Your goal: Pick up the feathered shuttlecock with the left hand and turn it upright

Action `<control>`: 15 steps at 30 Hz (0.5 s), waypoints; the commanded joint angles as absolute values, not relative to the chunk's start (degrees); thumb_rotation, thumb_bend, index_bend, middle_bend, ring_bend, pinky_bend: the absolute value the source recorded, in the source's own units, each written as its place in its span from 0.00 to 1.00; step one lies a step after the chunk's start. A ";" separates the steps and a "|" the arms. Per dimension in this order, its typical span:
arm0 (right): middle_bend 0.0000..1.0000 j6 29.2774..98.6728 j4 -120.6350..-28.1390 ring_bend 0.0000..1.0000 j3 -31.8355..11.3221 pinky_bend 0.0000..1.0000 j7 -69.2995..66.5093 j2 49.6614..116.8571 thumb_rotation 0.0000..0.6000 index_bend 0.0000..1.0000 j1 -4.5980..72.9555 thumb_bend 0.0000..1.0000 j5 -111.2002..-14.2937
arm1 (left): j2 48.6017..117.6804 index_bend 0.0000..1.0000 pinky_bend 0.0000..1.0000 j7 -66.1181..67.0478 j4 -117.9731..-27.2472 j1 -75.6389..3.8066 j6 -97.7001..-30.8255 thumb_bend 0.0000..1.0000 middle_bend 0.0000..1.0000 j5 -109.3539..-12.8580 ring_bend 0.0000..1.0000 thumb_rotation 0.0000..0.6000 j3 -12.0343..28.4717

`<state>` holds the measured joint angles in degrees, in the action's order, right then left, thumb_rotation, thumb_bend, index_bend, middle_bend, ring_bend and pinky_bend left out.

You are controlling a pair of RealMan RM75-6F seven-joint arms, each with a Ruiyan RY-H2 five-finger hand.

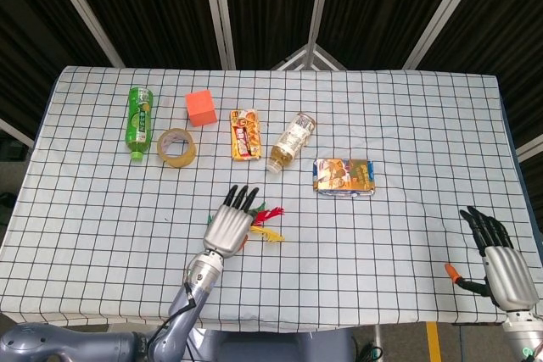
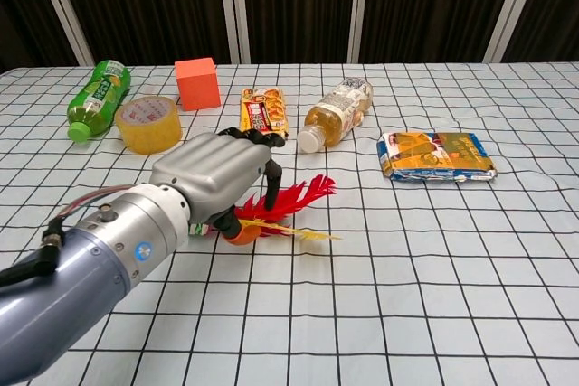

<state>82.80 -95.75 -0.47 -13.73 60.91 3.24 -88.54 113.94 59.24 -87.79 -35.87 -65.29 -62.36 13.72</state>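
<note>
The feathered shuttlecock (image 1: 271, 213) lies flat on the checked tablecloth, its red and yellow feathers (image 2: 303, 194) pointing right. My left hand (image 1: 227, 226) sits over its base end and hides the disc base from the head view. In the chest view the left hand (image 2: 213, 174) has its fingers (image 2: 268, 169) bent down over the feathers and its orange thumb tip (image 2: 242, 234) by the quill, with no clear grip showing. My right hand (image 1: 501, 264) rests open at the table's near right corner, far from the shuttlecock, and does not show in the chest view.
Along the back lie a green bottle (image 1: 139, 116), a tape roll (image 1: 176, 147), an orange cube (image 1: 200, 108), a snack pack (image 1: 245, 134), a clear bottle (image 1: 293, 142) and a blue-orange packet (image 1: 344, 175). All stay beyond the shuttlecock.
</note>
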 commanded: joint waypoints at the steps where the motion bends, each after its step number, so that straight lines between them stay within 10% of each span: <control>1: 0.00 82.85 -95.82 0.00 -0.38 0.00 -13.77 60.91 1.00 0.00 3.21 0.34 -88.69 | 115.06 0.50 0.00 59.34 -86.41 -36.51 -66.10 0.45 0.04 -61.87 0.00 1.00 13.76; 15: 0.00 82.90 -95.82 0.00 -0.32 0.00 -13.63 60.97 1.00 0.00 3.11 0.34 -88.66 | 116.36 0.54 0.00 58.02 -84.04 -37.62 -67.57 0.49 0.05 -60.73 0.00 1.00 13.54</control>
<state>82.90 -95.82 -0.32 -13.62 60.97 3.11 -88.65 116.33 58.07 -84.07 -37.59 -67.57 -60.77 13.58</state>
